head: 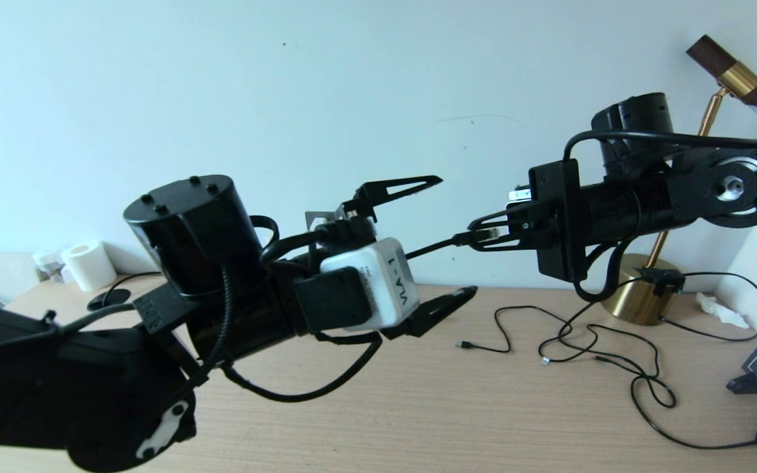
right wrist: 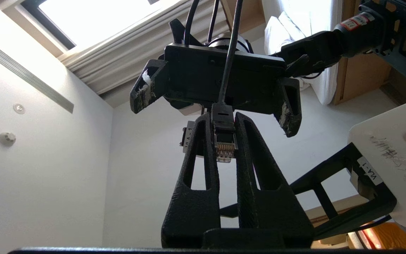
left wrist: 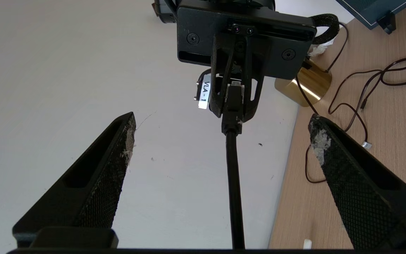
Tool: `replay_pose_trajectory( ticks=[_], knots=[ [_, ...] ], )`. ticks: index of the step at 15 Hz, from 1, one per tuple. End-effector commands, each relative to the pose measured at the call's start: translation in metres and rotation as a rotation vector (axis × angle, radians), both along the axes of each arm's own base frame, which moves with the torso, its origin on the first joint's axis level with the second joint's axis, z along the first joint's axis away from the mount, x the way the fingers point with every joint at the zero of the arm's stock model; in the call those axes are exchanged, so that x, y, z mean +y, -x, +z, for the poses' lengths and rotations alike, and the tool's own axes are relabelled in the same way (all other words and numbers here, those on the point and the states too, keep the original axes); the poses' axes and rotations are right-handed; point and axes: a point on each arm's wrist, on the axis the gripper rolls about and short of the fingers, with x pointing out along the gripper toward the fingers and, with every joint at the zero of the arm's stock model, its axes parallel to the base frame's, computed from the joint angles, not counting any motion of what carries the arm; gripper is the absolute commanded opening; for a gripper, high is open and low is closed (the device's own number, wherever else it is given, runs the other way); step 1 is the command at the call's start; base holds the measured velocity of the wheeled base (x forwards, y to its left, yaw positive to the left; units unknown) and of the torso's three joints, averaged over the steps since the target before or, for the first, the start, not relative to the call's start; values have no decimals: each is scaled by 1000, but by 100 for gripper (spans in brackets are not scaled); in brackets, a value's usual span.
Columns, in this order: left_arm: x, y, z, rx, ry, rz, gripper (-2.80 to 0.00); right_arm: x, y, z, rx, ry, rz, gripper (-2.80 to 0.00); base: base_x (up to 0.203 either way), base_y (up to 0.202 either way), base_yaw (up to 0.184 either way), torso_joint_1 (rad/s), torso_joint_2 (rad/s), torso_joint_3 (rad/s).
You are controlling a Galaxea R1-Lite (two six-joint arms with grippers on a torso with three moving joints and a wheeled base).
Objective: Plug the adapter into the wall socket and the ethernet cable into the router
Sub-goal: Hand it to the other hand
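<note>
This looks like a room in a hotel or a home, not a lab or a workshop. A long wooden worktop point(head: 418, 407) stands against a plain pale wall point(head: 286, 98). On it there is a table lamp with a round brass base point(head: 638, 295) and a brass and dark wood arm point(head: 740, 79), also a roll of toilet paper point(head: 89, 263) near the wall and thin black cables point(head: 615, 361) lying loose. The right wrist view shows a window with a curtain rail point(right wrist: 125, 46), white bedding point(right wrist: 294, 24) beside wooden furniture point(right wrist: 358, 77), and small round fittings on the ceiling point(right wrist: 7, 138).
</note>
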Motion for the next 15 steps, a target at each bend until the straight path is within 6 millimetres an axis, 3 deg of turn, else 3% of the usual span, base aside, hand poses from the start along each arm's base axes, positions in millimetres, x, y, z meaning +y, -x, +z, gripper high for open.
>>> replay_pose_trajectory(
  ticks=[1, 15],
  knots=[
    [0, 0, 1, -10, 2, -2, 0, 1, 1, 0, 11, -2, 8, -280, 0, 0, 0, 0, 0, 0],
    [0, 0, -2, -2, -3, 0, 0, 7, 3, -3, 20, 0, 28, -280, 0, 0, 0, 0, 0, 0]
  ],
)
